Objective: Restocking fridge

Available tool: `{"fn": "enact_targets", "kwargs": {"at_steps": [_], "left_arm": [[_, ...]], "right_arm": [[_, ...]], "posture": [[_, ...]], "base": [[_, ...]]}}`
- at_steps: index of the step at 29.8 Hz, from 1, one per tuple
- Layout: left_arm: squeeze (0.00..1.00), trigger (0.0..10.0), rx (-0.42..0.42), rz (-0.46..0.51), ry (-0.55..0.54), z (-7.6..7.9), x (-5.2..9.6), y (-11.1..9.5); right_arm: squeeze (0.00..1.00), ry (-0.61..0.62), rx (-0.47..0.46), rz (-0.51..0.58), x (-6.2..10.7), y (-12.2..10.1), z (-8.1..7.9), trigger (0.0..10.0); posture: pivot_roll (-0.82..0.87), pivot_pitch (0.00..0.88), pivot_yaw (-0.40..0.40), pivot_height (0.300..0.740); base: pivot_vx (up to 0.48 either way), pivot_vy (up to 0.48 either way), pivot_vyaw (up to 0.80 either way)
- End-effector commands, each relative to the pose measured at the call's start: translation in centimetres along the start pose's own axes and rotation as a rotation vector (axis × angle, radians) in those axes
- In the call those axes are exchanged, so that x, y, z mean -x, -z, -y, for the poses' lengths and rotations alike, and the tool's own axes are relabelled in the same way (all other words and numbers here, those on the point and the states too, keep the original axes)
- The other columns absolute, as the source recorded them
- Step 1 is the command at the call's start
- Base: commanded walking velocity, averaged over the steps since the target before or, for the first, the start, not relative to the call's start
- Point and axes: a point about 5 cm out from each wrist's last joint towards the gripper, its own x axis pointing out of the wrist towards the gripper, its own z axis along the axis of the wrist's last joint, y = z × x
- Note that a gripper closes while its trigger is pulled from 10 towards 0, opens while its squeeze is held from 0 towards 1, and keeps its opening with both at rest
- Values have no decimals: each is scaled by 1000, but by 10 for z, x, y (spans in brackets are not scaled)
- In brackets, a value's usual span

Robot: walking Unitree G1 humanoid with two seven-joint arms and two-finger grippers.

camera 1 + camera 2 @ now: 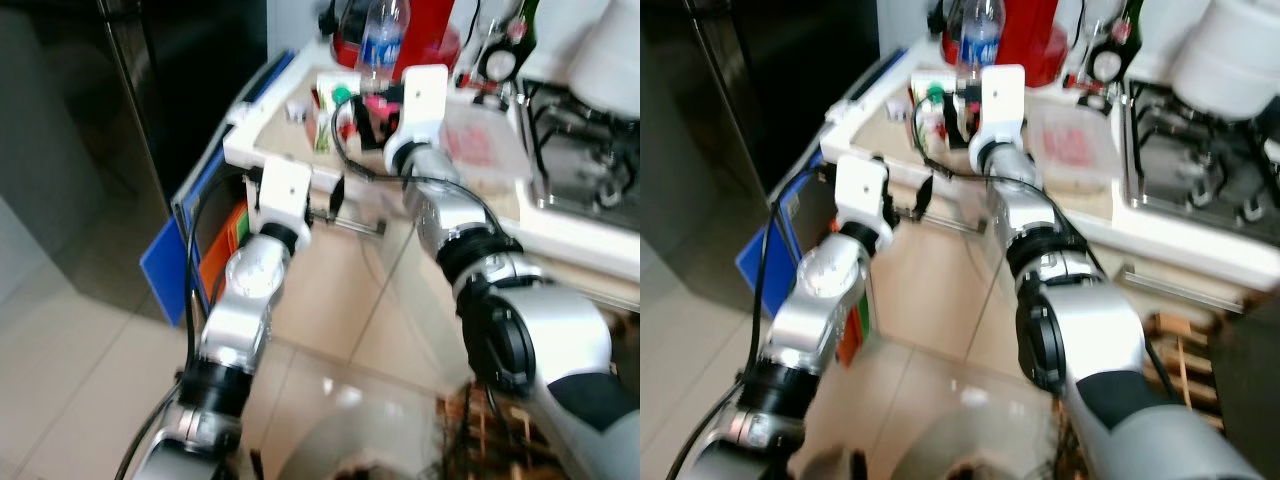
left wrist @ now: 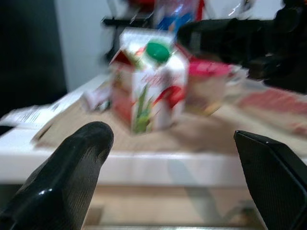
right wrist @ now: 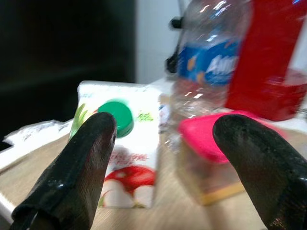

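Red-and-white juice carton with a green cap (image 2: 146,86) sits on the beige counter (image 2: 201,132), next to a pink-lidded tub (image 3: 218,153) and clear water bottle (image 3: 216,62). Right claw (image 3: 160,143) spread wide just short of them; left claw (image 2: 172,163) open too, hovering just off the counter edge.

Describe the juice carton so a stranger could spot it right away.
Look at the wooden counter beside the stove. Near its front left edge stands the carton, left of a pink-lidded tub. It is the only white box with a green cap.
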Motion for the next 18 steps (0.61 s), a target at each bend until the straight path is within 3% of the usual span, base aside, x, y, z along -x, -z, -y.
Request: {"fn": "enact_targets", "kwargs": {"at_steps": [1,11,18], "left_arm": [[0,10000,3,-6,-11,-1,0,1],[0,10000,-19,-8,-16,-3,-2,1],[0,10000,-25,0,-23,-3,-2,0]], "right_arm": [[0,6,7,4,0,0,1,10000],[0,-5,13,14,0,-1,-1,10000],[0,-74,-49,119,-2,-18,-7,10000]], "posture": [[60,57,-82,740],[62,39,-79,740],[60,43,-81,740]], "base": [[0,0,0],[0,0,0],[0,0,0]]}}
